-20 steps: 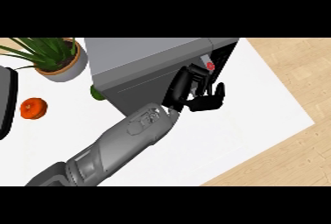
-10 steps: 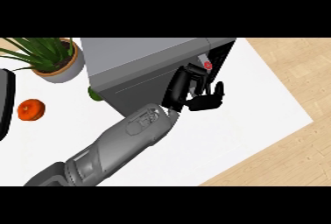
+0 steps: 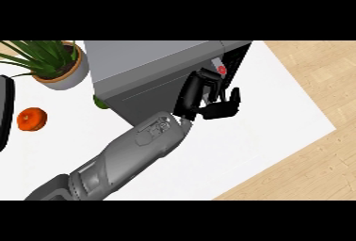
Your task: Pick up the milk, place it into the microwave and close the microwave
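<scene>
Item: left hand (image 3: 208, 96) stood at the microwave (image 3: 149, 70) mouth, fingers apparently curled round the milk (image 3: 219, 67), mostly hidden; best released only once fully inside.

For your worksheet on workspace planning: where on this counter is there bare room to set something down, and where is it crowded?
Free: the white counter right of the hand, out to the wooden floor, and the strip between the forearm and the orange fruit. Crowded: the back, where the potted plant and the microwave stand close together.
</scene>
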Tool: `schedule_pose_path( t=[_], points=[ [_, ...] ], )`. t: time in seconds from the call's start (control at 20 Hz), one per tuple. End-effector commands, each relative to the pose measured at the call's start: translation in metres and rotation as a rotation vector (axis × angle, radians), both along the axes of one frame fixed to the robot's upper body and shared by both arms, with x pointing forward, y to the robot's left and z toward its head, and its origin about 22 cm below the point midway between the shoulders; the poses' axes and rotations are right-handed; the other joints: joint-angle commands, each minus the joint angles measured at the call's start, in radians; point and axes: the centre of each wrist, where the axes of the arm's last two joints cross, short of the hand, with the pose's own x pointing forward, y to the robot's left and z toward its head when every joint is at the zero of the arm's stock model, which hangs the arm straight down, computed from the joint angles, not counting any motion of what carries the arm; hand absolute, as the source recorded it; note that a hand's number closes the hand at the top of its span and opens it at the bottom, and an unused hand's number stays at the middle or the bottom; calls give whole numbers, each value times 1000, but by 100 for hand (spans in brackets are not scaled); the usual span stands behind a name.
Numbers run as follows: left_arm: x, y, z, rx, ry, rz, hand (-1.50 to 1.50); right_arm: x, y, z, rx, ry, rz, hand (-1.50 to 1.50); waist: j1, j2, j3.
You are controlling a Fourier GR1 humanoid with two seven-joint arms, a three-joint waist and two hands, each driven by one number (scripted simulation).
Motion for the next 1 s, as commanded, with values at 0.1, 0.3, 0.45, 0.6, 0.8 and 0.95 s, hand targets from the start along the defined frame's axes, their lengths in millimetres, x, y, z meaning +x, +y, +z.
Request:
schedule_pose_path(
  t=[0.1,0.3,0.45,0.6,0.8,0.95],
  points=[
    [16,-6,8,-66,70,196,150,0,-6,4,17,10,-6,-150,15,3,-2],
    [23,3,-1,-59,126,274,150,-2,-12,9,28,-1,-21,-150,41,3,0],
    [24,3,-4,-41,141,262,150,-4,-18,14,27,-4,-53,-150,66,4,-1],
    [30,18,-9,-24,154,257,150,-7,-23,19,28,-16,-81,-150,82,5,-3],
    [36,34,-15,22,146,252,150,-11,-28,24,31,-31,-104,-150,111,11,-3],
    [38,41,-19,47,159,229,150,-15,-31,27,29,-29,-113,-150,119,10,-3]
  ],
)
